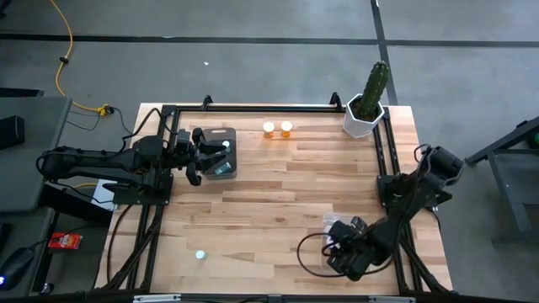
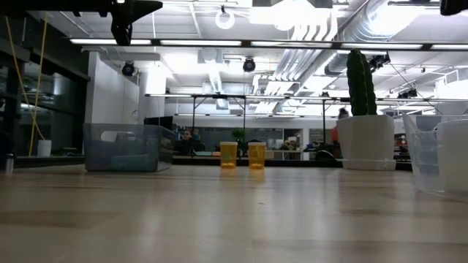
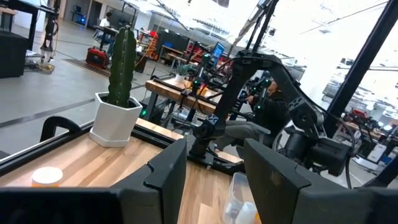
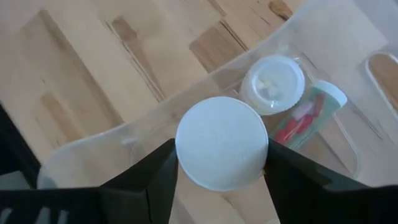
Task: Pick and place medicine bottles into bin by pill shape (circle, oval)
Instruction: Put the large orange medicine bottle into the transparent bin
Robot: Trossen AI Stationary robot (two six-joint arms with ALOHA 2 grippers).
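High view: a wooden worktop (image 1: 278,210) is seen with the left gripper (image 1: 200,154) held over a grey bin (image 1: 223,154) at the left edge, a white-topped bottle lying inside the bin. Two orange bottles (image 1: 277,130) stand side by side near the far edge; a cactus (image 1: 370,97) in a white pot occupies the far right corner. A teal-capped bottle (image 1: 200,254) stands alone near the front left. The right gripper (image 1: 344,246) is placed over a clear bin (image 1: 324,252) at the front right.

Low view: the two orange bottles, the grey bin and the potted cactus are shown standing on the worktop.

Left wrist view: the fingers (image 3: 168,168) are spread apart, nothing between them.

Right wrist view: a white-capped bottle (image 4: 222,143) is gripped between the fingers above the clear bin, in which two more bottles (image 4: 289,102) lie.
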